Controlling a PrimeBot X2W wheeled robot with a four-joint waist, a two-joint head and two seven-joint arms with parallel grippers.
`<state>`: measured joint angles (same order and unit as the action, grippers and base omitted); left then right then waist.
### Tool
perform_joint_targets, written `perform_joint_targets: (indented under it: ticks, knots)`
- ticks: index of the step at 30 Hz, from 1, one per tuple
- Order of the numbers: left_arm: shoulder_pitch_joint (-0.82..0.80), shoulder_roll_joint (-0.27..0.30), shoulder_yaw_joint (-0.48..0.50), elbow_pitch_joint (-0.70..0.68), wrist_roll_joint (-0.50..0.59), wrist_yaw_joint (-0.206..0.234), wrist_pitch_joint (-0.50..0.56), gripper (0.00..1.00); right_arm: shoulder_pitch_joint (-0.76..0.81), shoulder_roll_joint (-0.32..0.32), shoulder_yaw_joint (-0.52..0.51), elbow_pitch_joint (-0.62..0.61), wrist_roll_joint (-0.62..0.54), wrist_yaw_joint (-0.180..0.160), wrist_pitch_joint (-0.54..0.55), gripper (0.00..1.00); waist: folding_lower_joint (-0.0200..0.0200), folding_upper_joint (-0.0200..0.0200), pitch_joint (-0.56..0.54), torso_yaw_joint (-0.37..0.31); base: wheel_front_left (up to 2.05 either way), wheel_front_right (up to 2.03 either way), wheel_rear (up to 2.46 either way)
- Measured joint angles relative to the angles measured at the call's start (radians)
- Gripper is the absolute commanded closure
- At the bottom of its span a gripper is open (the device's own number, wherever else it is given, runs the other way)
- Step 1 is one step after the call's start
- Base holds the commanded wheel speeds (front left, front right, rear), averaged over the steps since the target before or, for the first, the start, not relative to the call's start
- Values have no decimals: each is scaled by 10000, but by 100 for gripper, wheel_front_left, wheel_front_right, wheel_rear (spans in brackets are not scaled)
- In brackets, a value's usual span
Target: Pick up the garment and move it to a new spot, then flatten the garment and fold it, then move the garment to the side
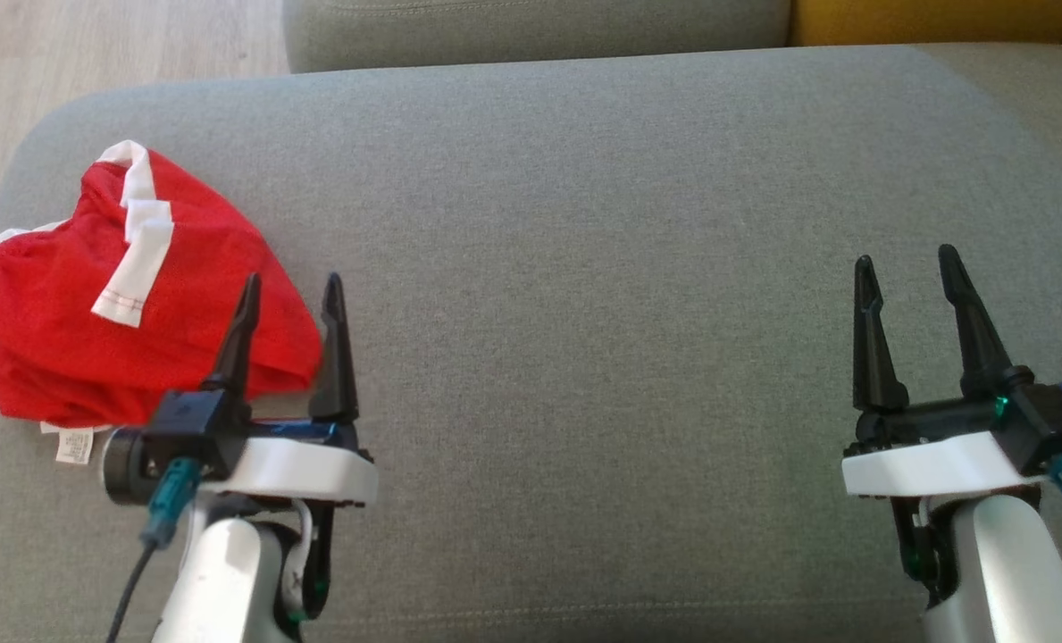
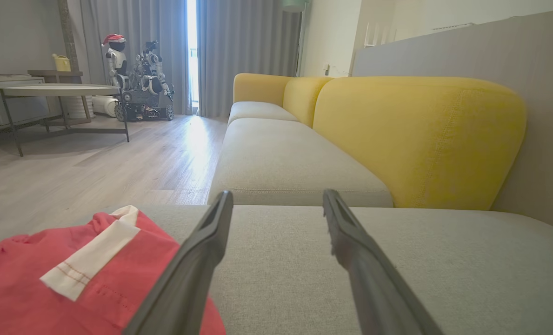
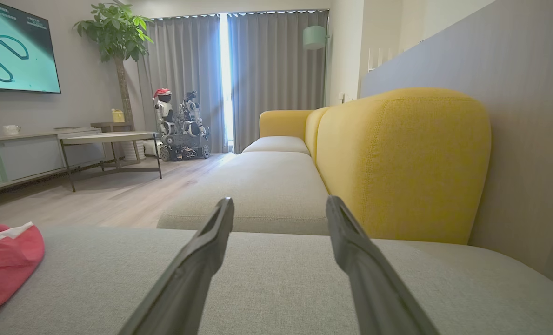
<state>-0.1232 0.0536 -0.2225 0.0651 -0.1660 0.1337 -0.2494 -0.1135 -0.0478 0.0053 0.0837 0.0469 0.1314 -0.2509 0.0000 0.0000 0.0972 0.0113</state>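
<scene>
The garment (image 1: 111, 295) is red with white trim and a white label, lying crumpled at the left end of the grey seat cushion (image 1: 584, 268). My left gripper (image 1: 291, 284) hovers open at the garment's right edge, its left finger over the red cloth, holding nothing. In the left wrist view the garment (image 2: 71, 274) fills the lower left beside the left gripper (image 2: 277, 197). My right gripper (image 1: 907, 259) stands open far to the right over bare cushion. The right wrist view shows the right gripper (image 3: 280, 204) and a corner of the garment (image 3: 4, 260) at the far left.
Wooden floor (image 1: 93, 45) lies past the cushion's left edge. A yellow backrest (image 2: 416, 139) runs along the right, with a further seat cushion (image 2: 285, 163) ahead. A low table (image 3: 109, 139), another robot (image 3: 178, 125) and a potted plant (image 3: 113, 32) stand across the room.
</scene>
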Motion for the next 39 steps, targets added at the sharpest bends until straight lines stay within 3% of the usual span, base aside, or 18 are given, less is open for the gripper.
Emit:
perform_joint_targets:
  ticks: [14,20,26,39]
  knots:
    - [-4,-46,88,63,-105,-107,0,0,0,0,186,6,0,0,0,0,0,0,-77,23,0,0,0]
    - [-21,-52,98,52,-144,-96,-2,0,2,-2,347,-61,0,0,-2,0,0,0,-12,346,0,0,0]
    - [-39,-61,205,4,-148,4,-2,0,12,-2,596,-79,-44,0,-2,0,0,0,41,1124,0,0,0]
    - [175,-67,677,-320,-209,73,-4,0,23,-21,1373,25,-130,0,-2,0,0,0,-132,3493,0,0,0]
